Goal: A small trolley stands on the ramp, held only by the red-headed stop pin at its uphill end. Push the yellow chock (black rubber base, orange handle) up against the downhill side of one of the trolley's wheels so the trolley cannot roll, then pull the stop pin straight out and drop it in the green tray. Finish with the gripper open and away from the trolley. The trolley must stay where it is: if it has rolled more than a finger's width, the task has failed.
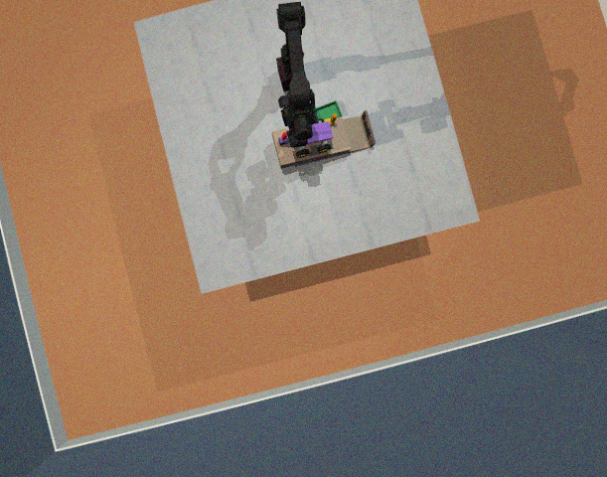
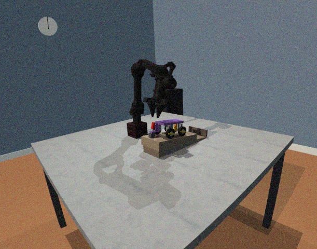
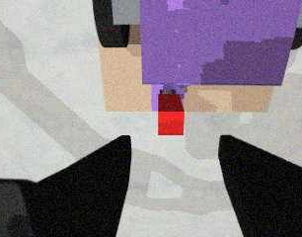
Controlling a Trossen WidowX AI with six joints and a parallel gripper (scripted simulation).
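Note:
The purple trolley (image 1: pixel 321 131) (image 2: pixel 170 122) (image 3: pixel 210 44) stands on the tan ramp (image 1: pixel 352 133) (image 2: pixel 150 144) (image 3: pixel 121 94). The red-headed stop pin (image 1: pixel 284 135) (image 2: pixel 153 125) (image 3: pixel 171 122) stands at its uphill end. The chock, with its orange handle (image 1: pixel 334 119) (image 2: pixel 175 126), is by the far downhill wheel; contact with the wheel cannot be told. The green tray (image 1: pixel 328 110) lies beyond the ramp's far side, partly hidden by the arm. My gripper (image 2: pixel 155 116) (image 3: pixel 175 145) is open and empty, pointing down above the pin, with the red head between and just ahead of the fingertips in the wrist view.
An upright end board (image 1: pixel 368 129) (image 2: pixel 198 131) closes the ramp's downhill end. The arm's base (image 2: pixel 137 129) stands on the grey table (image 1: pixel 319 221) (image 2: pixel 112 187) behind the ramp. The trolley's purple top lies close beside the gripper on the downhill side.

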